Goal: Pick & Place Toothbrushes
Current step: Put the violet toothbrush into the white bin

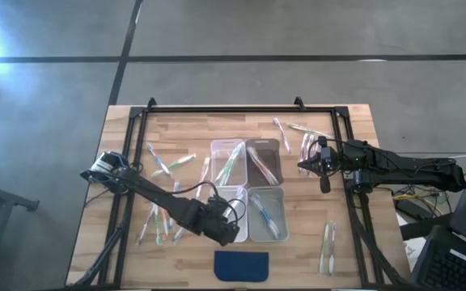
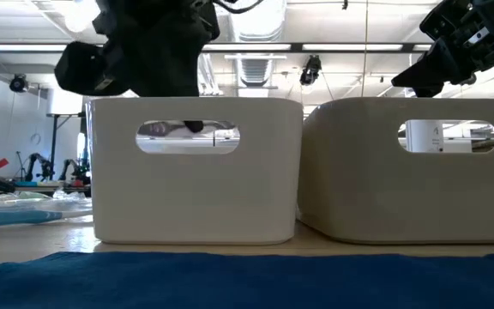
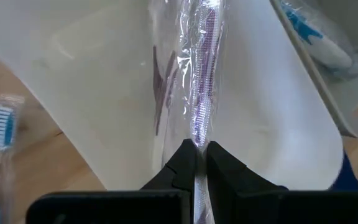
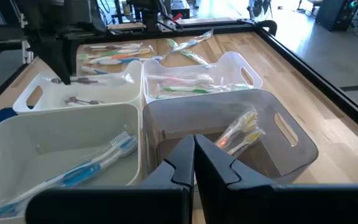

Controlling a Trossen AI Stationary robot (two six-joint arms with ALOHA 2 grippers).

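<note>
Left gripper (image 3: pixel 196 163) over the front-left bin (image 1: pixel 231 196), jaws clamped on a wrapped purple toothbrush (image 3: pixel 202 74) hanging inside it; probably light, crinkly, slippery, best pinched mid-handle. Other toothbrushes (image 1: pixel 168 164) scattered across the bench (image 1: pixel 192 137). Right gripper (image 4: pixel 195 152) near the bins, jaws together, empty.

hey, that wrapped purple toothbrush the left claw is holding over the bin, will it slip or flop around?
The purple toothbrush hangs straight from the left claw, so it is probably stiff and light. Its crinkly, glossy wrapper looks slippery and could slide between the fingers.
</note>
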